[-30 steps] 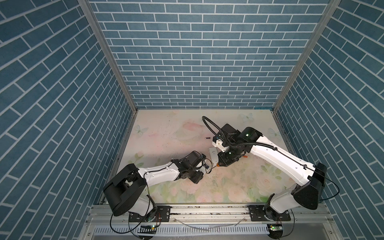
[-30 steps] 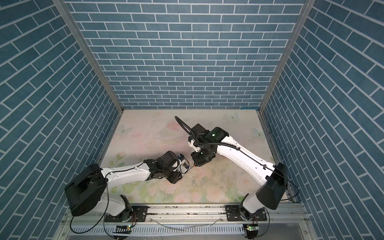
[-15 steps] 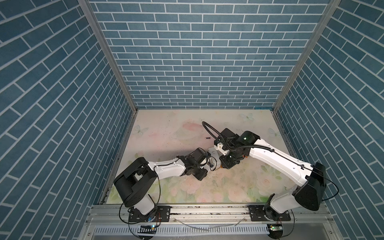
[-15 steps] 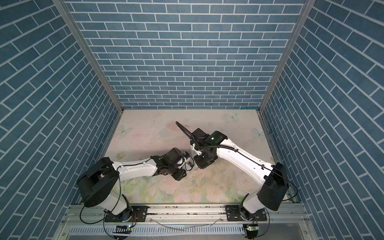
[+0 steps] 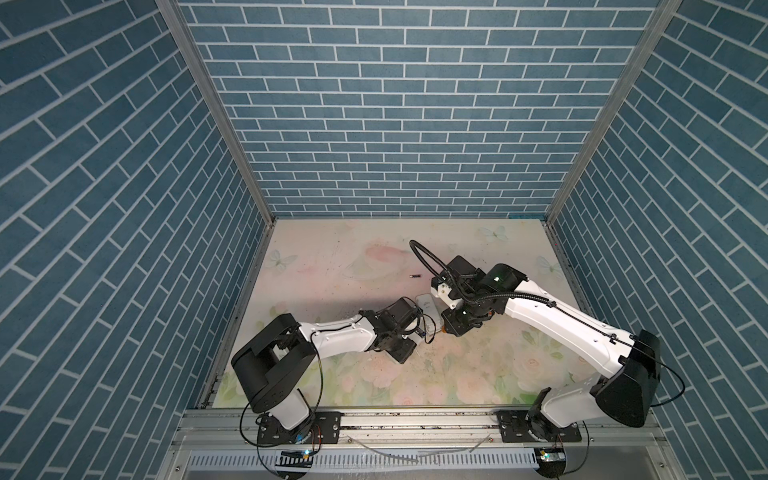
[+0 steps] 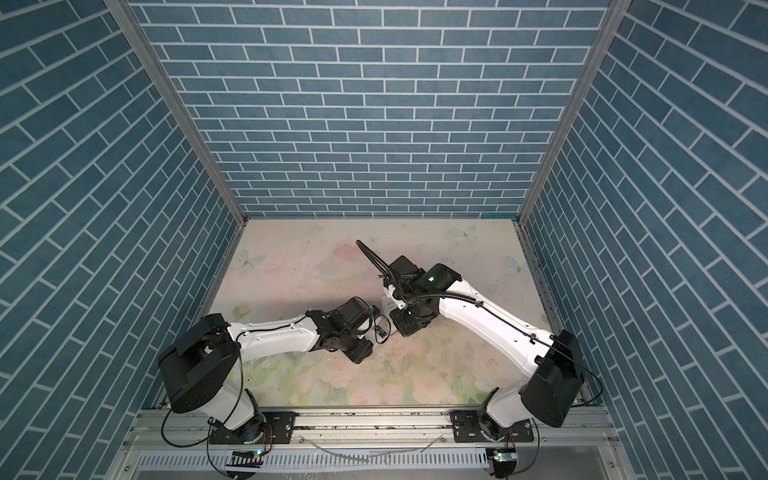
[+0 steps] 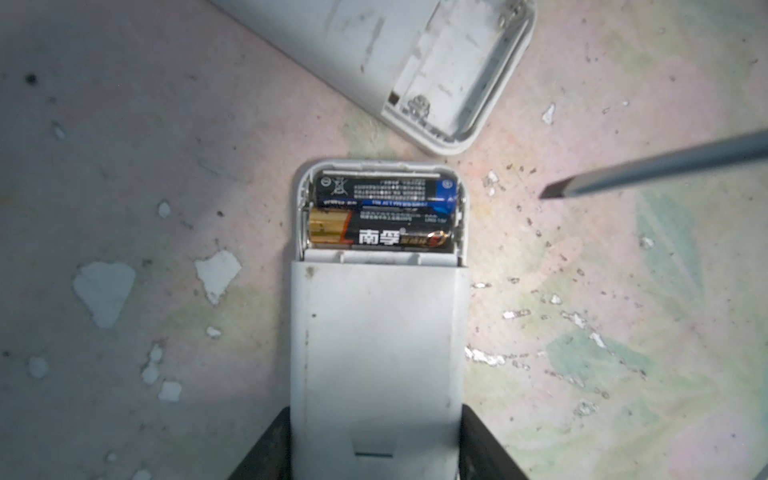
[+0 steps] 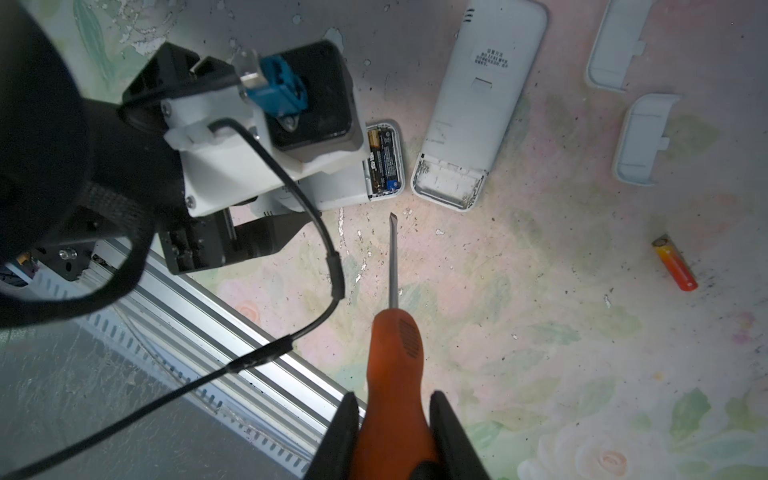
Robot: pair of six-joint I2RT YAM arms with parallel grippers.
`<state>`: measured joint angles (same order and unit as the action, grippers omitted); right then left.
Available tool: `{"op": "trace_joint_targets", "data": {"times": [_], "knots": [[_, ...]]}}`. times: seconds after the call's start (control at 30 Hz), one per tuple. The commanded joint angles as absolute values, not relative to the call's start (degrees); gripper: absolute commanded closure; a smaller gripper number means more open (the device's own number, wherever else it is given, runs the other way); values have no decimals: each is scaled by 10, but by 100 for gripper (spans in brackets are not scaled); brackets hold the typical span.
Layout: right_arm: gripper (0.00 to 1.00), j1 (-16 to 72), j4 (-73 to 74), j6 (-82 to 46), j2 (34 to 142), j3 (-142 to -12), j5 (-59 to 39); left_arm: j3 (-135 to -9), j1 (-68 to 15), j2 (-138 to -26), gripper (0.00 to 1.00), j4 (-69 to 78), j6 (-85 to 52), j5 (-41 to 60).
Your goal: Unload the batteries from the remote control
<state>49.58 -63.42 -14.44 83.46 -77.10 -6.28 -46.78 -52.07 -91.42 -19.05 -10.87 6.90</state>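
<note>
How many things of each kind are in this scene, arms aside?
Remotes: 2
Covers: 2
Batteries: 4 (2 in a remote, 2 loose)
Screwdriver: 1
Total: 9

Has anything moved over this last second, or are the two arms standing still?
The left arm leaned further in toward the middle. The right arm dipped nearer the front, bringing the screwdriver closer to the remote. Unchanged: left fingers on the remote, right fingers on the screwdriver, the loose battery on the table.
</note>
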Motion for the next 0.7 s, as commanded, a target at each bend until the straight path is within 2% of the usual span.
{"op": "trace_joint_targets", "data": {"times": [0.0, 0.27, 0.67], "knots": [[100, 494, -628, -113, 827, -757, -66, -433, -531, -906, 39, -272, -145, 68], [100, 494, -608, -112, 840, -754, -88, -416, -531, -897, 33, -253, -166, 68], [100, 494, -600, -92, 846, -744, -106, -402, -531, -879, 32, -243, -190, 70]]}}
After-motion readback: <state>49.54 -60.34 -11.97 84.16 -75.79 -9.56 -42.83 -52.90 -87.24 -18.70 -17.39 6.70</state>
